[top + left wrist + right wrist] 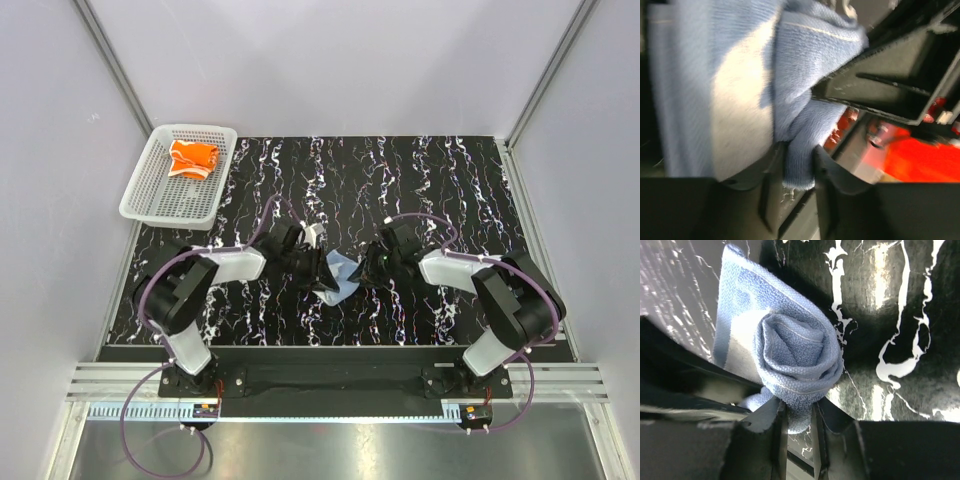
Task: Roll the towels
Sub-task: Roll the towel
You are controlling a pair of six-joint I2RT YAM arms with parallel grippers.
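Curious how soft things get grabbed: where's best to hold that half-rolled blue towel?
Probably pinch the blue towel across its rolled bulk, coming at the spiral end, where the right gripper holds it. Layers stack thick there; the flat tail would likely unroll.

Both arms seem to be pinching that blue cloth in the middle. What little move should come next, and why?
Probably the left fingers should let go. The blue towel looks partly rolled into a loose spiral, with the right fingers pinching its end, so one arm could lift it. The orange towel lies in the basket, likely its destination too.
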